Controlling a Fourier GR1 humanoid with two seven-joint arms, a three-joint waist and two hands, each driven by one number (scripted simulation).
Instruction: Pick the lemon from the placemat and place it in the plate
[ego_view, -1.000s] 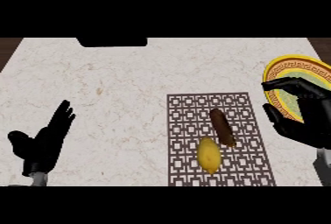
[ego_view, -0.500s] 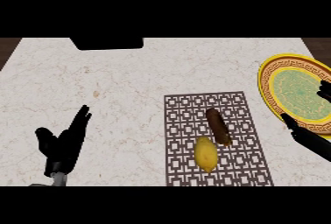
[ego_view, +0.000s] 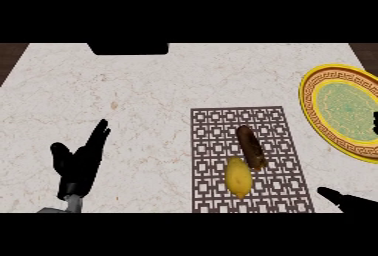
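Observation:
A yellow lemon (ego_view: 238, 178) lies on the brown lattice placemat (ego_view: 214, 130), near its front edge. The yellow plate (ego_view: 313, 113), with a red patterned band and green centre, sits at the right edge of the counter, and nothing lies in it. My right hand (ego_view: 347, 201) shows only in part at the lower right corner. Its thumb points left towards the mat, and a fingertip (ego_view: 375, 120) shows over the plate's right side. It is open and holds nothing, to the right of the lemon and apart from it. My left hand (ego_view: 77, 162) rests open at the lower left, fingers up.
A dark brown oblong item (ego_view: 251, 147) lies on the placemat just behind and to the right of the lemon, nearly touching it. A black object (ego_view: 127, 48) sits at the counter's far edge. Pale marble counter (ego_view: 148, 95) stretches between the left hand and the mat.
My right hand has drawn back from over the plate, down and right to the view's lower corner. The left hand has shifted right. Lemon, brown item and plate have stayed put.

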